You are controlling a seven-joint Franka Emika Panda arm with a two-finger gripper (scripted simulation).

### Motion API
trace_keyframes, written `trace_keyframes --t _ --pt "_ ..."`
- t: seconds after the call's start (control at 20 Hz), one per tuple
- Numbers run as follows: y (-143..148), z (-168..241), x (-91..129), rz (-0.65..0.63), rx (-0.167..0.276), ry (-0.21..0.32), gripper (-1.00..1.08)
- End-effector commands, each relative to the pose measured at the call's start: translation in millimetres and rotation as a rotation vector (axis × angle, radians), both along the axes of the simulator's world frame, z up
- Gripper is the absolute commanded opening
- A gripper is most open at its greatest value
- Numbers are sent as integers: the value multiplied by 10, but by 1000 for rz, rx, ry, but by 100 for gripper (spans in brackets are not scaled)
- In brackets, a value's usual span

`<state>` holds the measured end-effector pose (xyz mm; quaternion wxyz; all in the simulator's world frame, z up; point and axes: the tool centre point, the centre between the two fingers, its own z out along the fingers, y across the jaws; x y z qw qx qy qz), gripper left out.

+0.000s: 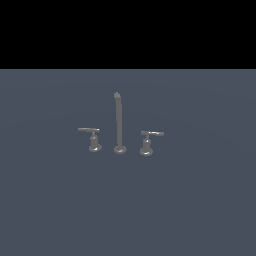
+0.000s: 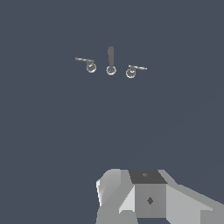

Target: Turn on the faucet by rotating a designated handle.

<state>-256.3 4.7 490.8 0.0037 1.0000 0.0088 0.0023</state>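
Observation:
The faucet (image 1: 119, 125) is a small dull-grey set standing on a flat blue-grey floor: a tall thin spout between two short lever handles. The designated handle (image 1: 147, 143) is on the exterior view's right, its lever pointing right off a flared post. The twin handle (image 1: 93, 139) stands at the left, its flat arm jutting left. The wrist view looks down on the spout (image 2: 110, 60), the designated handle (image 2: 132, 71) and the twin (image 2: 89, 65) from far away. Only grey blocks of my gripper (image 2: 146, 199) show there, well short of the faucet. Its fingers cannot be made out. The exterior view shows no arm.
The blue-grey floor (image 1: 200, 200) stretches flat on every side of the faucet. A black band fills the top of the exterior view. No other objects show.

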Motion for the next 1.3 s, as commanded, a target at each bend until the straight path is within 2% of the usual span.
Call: trace_keyframes --t 0.0,0.35,0.65,1.25 --pt "0 0 0 0 0 0 -100" --pt "28 -76 52 -32 0 0 -100" --pt "90 -263 185 -110 1 0 -100" --pt "229 -944 706 -394 5 0 -100"
